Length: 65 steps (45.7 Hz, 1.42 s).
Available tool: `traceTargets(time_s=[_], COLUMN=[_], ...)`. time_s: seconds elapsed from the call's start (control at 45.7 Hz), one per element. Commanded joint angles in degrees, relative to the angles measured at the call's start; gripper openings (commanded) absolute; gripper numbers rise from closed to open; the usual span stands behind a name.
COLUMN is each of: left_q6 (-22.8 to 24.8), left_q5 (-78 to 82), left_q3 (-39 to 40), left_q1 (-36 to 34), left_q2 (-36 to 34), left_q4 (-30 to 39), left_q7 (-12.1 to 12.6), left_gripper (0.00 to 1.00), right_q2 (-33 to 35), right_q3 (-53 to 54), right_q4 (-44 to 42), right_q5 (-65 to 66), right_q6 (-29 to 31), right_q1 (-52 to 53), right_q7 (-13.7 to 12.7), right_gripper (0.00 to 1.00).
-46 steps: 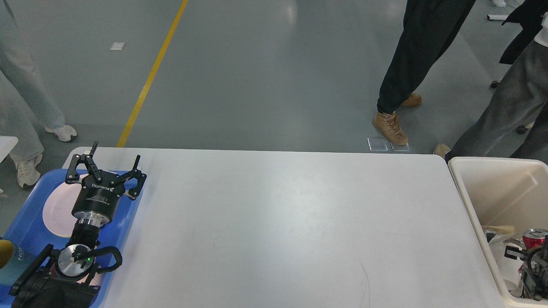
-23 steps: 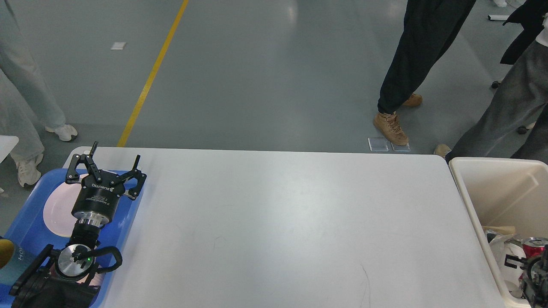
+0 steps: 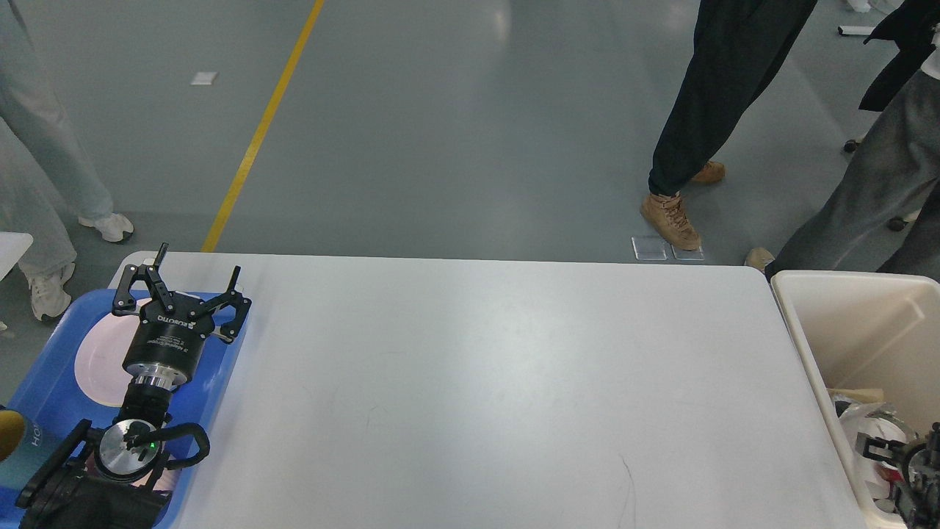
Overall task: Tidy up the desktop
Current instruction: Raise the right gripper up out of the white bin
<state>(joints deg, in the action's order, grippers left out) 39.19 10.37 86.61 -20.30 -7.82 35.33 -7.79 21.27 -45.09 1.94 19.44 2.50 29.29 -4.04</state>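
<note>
Desktop [image 3: 499, 397]: large white rectangular tabletop with rounded corners, filling the lower middle of the head view. Surface smooth, with faint scuffs and one thin dark scratch near the front right.

Blue tray [image 3: 213, 382]: plastic, lying over the desktop's left end. Holds a white plate [image 3: 95, 360]; a teal cup [image 3: 18, 452] with a yellow inside shows at the left edge.

Cream bin [image 3: 822, 353]: rectangular, just beside the desktop's right end. Crumpled white waste [image 3: 866, 433] lies in its near part.

Left gripper [image 3: 192, 273]: black, two fingers spread wide apart, holding nothing, poised above the far end of the tray and the plate's edge.

Right gripper [image 3: 892, 459]: dark parts low in the bin at the lower right corner; fingers cannot be told apart, so its state cannot be told.

Floor [image 3: 455, 125]: grey, glossy, with a yellow line [image 3: 261, 128] running diagonally at left and two small clear squares [image 3: 664, 247] just beyond the table's far edge.

Persons: legs in black trousers with tan boots [image 3: 668, 220]; grey trousers [image 3: 852, 198] at far right; pale trousers and white shoes [image 3: 110, 226] at far left.
</note>
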Motion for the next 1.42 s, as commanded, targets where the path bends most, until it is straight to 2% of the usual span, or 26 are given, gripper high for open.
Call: traceTargets(time_s=[0.0,0.306,0.35,0.525,0.569,0.635,0.678,0.744,0.831,0.897,1.05,1.4], left_q6=[0.01,0.01,0.01,0.01,0.01,0.01,0.01,0.01,0.01,0.01,0.01,0.01], left_q5=[0.00,0.00,0.00,0.00,0.00,0.00,0.00,0.00,0.00,0.00,0.00,0.00], left_q3=[0.05,-0.04,-0.04,-0.04,0.05,-0.04,-0.04,-0.04,-0.04,0.05,-0.04,-0.04], left_q1=[0.00,0.00,0.00,0.00,0.00,0.00,0.00,0.00,0.00,0.00,0.00,0.00], left_q2=[0.00,0.00,0.00,0.00,0.00,0.00,0.00,0.00,0.00,0.00,0.00,0.00], left_q4=[0.00,0.00,0.00,0.00,0.00,0.00,0.00,0.00,0.00,0.00,0.00,0.00], left_q7=[0.05,0.05,0.05,-0.03,-0.03,0.05,-0.03,-0.03,-0.03,0.05,-0.03,-0.03], left_gripper=[0.96,0.96,0.96,0.96,0.96,0.96,0.96,0.96,0.96,0.96,0.96,0.96], right_q2=[1.66,9.66,10.72,10.99,10.20,8.09,6.86,6.33,3.88,0.27,-2.28,-3.60], right_q3=[8.07,51.12,59.99,100.60,108.43,116.44,118.82,120.76,121.56,121.64,121.38,121.73], right_q4=[0.87,8.25,10.70,22.75,26.17,34.16,40.22,46.83,47.90,47.90,47.81,47.81], right_q5=[-0.28,-0.19,-0.19,-0.28,-0.19,0.60,0.95,1.30,1.39,1.39,1.39,1.22], right_q6=[0.14,0.31,0.31,1.10,1.45,2.07,3.21,7.94,14.19,15.86,16.04,15.52], right_q1=[1.12,9.56,9.73,3.16,0.52,-3.08,-6.24,-10.90,-13.20,-13.64,-15.31,-15.49], right_q7=[0.09,1.22,3.06,16.42,18.45,18.89,18.89,18.81,19.51,19.60,22.41,22.76], right_gripper=[1.00,1.00,1.00,1.00,1.00,1.00,1.00,1.00,1.00,1.00,1.00,1.00])
